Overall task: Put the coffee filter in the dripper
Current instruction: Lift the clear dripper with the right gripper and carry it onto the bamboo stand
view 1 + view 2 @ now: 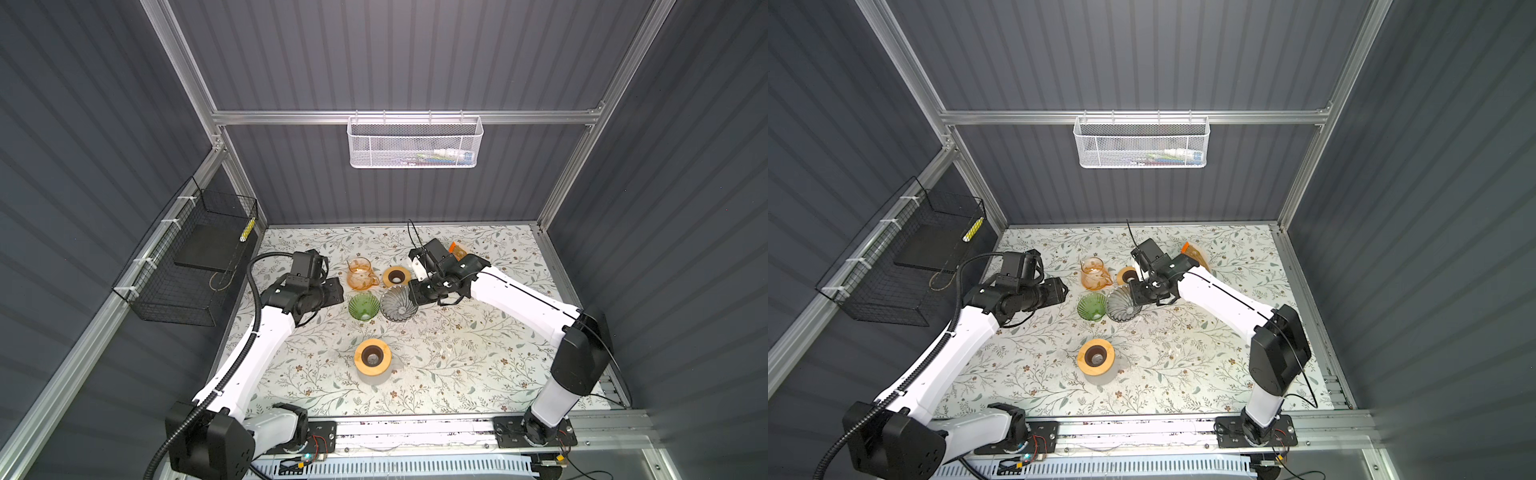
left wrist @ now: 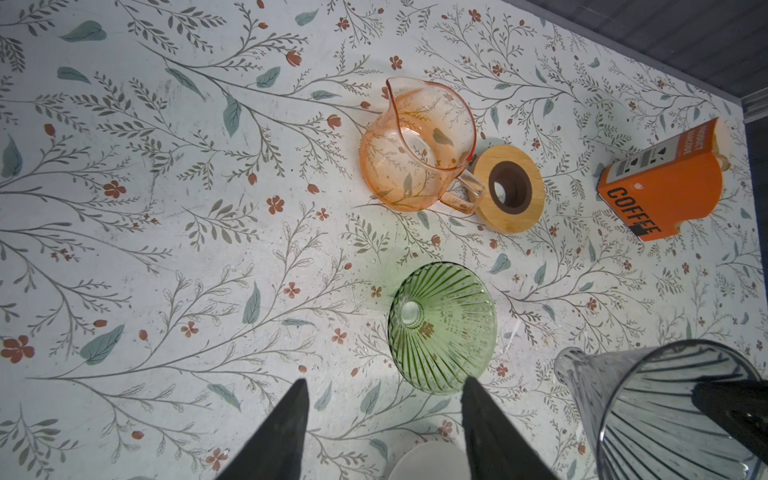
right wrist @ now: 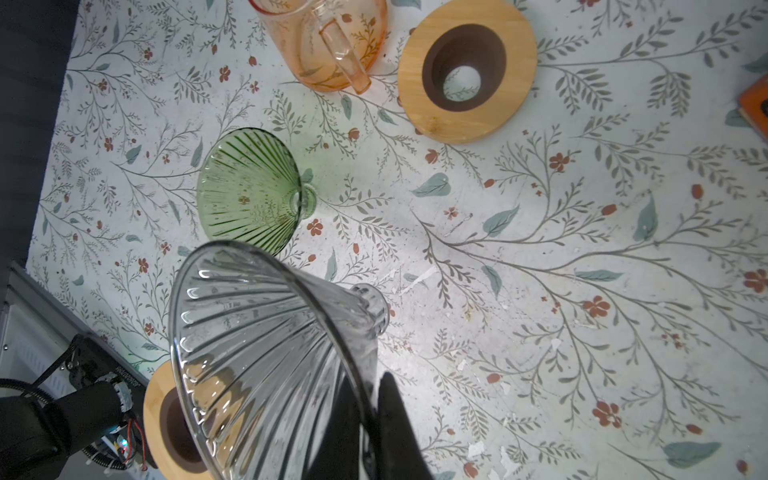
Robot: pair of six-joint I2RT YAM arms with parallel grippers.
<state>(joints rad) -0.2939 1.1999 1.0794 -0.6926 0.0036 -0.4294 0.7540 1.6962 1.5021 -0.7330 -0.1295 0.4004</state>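
Barely begun: the right gripper (image 3: 370,390) pinches the rim of the clear dripper (image 3: 257,332), the left gripper (image 2: 385,382) hangs half-open and empty, and no filter sits inside.

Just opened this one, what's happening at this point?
The right hand is shut on the rim of the clear glass dripper, holding it tilted beside the green dripper, which stands upright on the table. The left hand is open and holds nothing, close to the green dripper. The orange coffee box sits at the back, apart from both hands. No filter is in either dripper yet.
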